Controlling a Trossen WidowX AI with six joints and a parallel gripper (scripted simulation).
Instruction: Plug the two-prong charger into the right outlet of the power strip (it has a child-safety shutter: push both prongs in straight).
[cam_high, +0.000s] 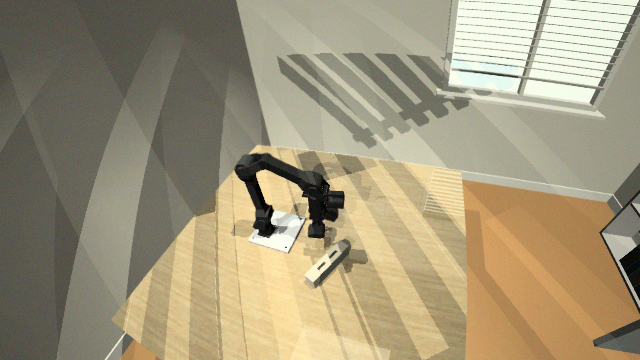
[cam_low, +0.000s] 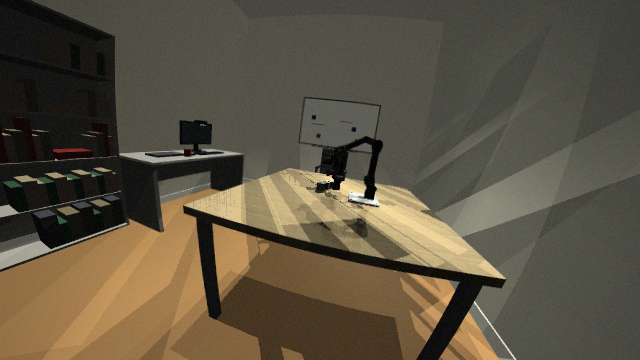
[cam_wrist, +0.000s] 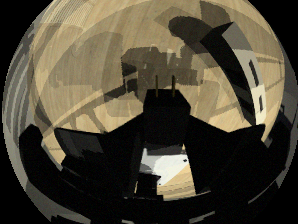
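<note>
The power strip (cam_high: 313, 276) (cam_low: 323, 187) (cam_wrist: 258, 93) lies on the table, pale on top with dark sides and two dark outlets. It runs diagonally in the top view and stands at the upper right in the wrist view. My gripper (cam_high: 316, 232) (cam_low: 337, 185) (cam_wrist: 166, 127) is shut on the black charger (cam_wrist: 166, 117), which sits between both fingers. Its two thin brass prongs stick out past the fingertips, side by side and touching nothing. The gripper is above the table, beside the strip and off its outlets. The charger cannot be told from the black fingers in the top and exterior views.
The white base plate (cam_high: 295, 235) (cam_low: 356, 199) (cam_wrist: 172, 167) under the arm is close to the gripper. The wooden table (cam_high: 270, 310) (cam_low: 240, 205) carries bands of shadow. A desk (cam_low: 170, 156) with a monitor and a bookshelf (cam_low: 121, 150) stand beyond the table.
</note>
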